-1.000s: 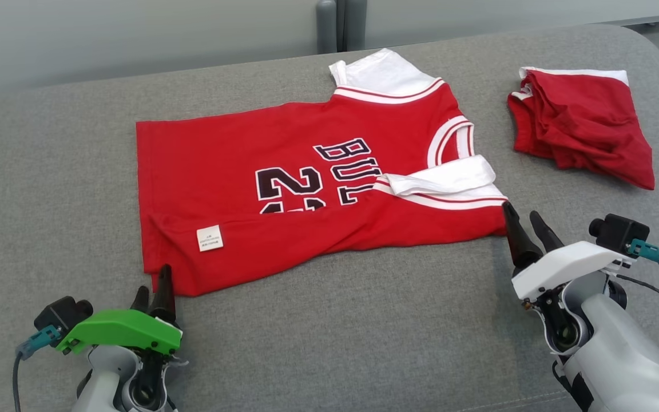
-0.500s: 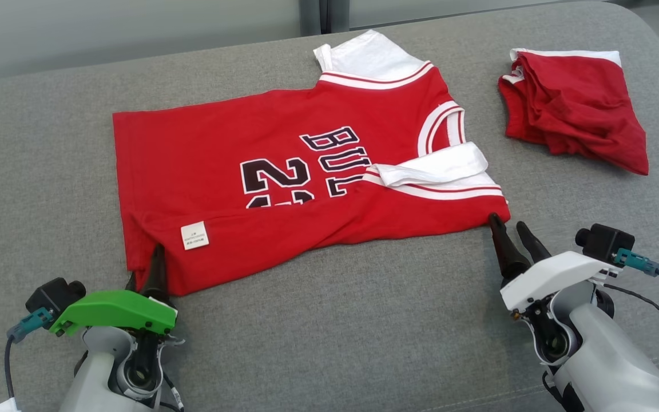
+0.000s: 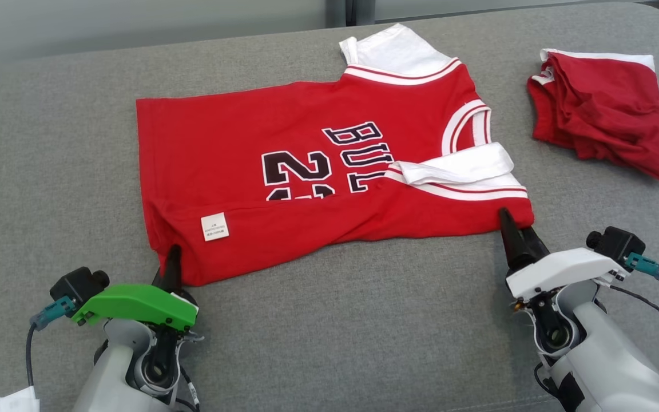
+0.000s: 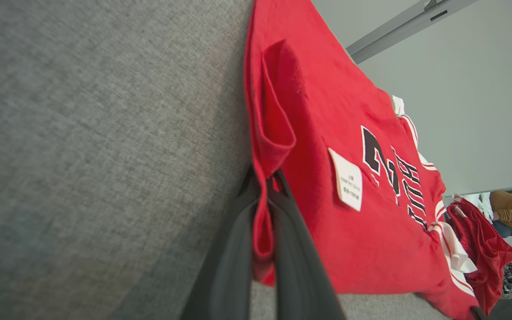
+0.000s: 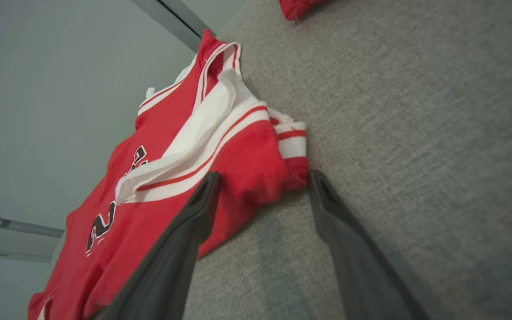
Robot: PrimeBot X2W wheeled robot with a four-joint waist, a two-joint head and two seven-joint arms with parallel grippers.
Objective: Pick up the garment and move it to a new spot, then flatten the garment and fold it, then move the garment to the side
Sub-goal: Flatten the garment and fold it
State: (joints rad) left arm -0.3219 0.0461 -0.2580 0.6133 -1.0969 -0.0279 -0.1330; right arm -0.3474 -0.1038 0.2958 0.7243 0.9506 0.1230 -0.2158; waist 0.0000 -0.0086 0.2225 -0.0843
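— Jersey (image 3: 306, 166): how is it expected to handle?
— Soft, light, limp cloth is judged. Nothing stiff is seen, so it will likely sag and drag wherever it is not supported. Corners and hems are best taken, with both layers together.
— What is held by the left gripper (image 3: 172, 269)?
— Its fingers are closed tight on the hem at the near corner. In the left wrist view a fold of red cloth is pinched between them. The rest of the jersey is spread ahead of that gripper and to its right, flat on the grey cushion (image 3: 364, 320), with the white label (image 3: 215, 226) just beyond the fingertips.
— And the right gripper (image 3: 517, 234)?
— It is held wide open and nothing is gripped. The jersey's red corner below the white-trimmed sleeve is found between its fingers, one finger lying over the cloth, the other on the cushion just beside it.
— Anything further right?
— A second red garment (image 3: 604, 114) is seen crumpled, well apart beyond that gripper.
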